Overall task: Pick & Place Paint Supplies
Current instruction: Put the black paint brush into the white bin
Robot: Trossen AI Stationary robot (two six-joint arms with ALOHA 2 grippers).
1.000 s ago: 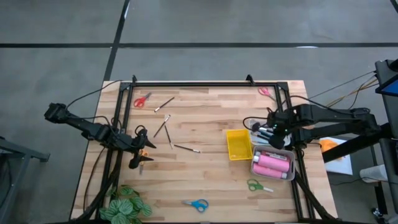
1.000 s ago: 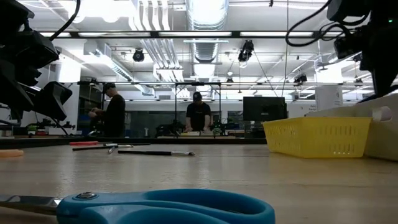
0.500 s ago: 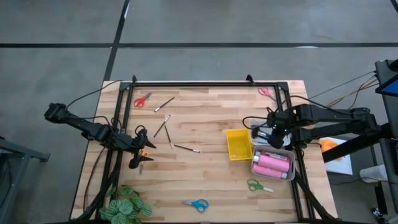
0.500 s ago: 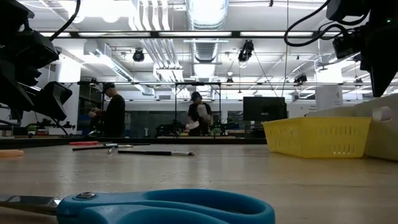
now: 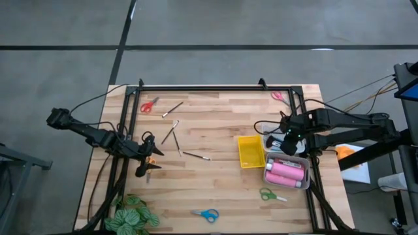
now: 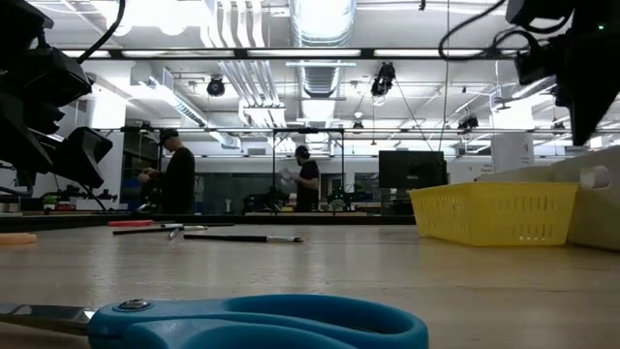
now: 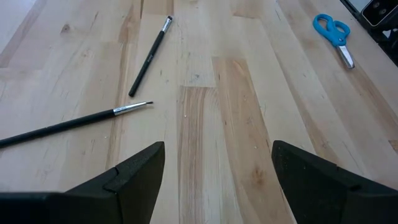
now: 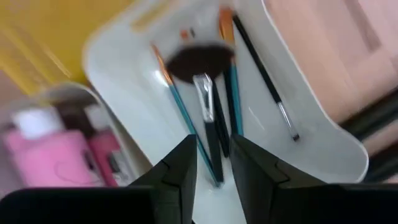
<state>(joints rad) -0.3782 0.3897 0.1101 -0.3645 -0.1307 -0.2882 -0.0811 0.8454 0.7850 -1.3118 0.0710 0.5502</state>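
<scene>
A: Right gripper (image 8: 211, 163) status?

B: Fingers nearly closed, a narrow gap between them, nothing held. It hangs over the white tray (image 8: 323, 146), where a fluffy black brush (image 8: 199, 61) and thin brushes (image 8: 266, 79) lie (pink bottles (image 5: 285, 172) sit in the adjoining bin).

A: Left gripper (image 7: 217, 186)?

B: Spread wide, empty, above bare table (image 7: 242, 112); two loose brushes (image 7: 149, 56) lie ahead, blue scissors (image 7: 333, 32) well apart.

White tray (image 8: 323, 146): blurred in the right wrist view, brush tips indistinct. Pink bottles (image 8: 59, 155): cut off at the picture's edge. Blue scissors (image 6: 242, 325): blade cut off in the low view. Long brush (image 7: 68, 124): handle end out of frame.
</scene>
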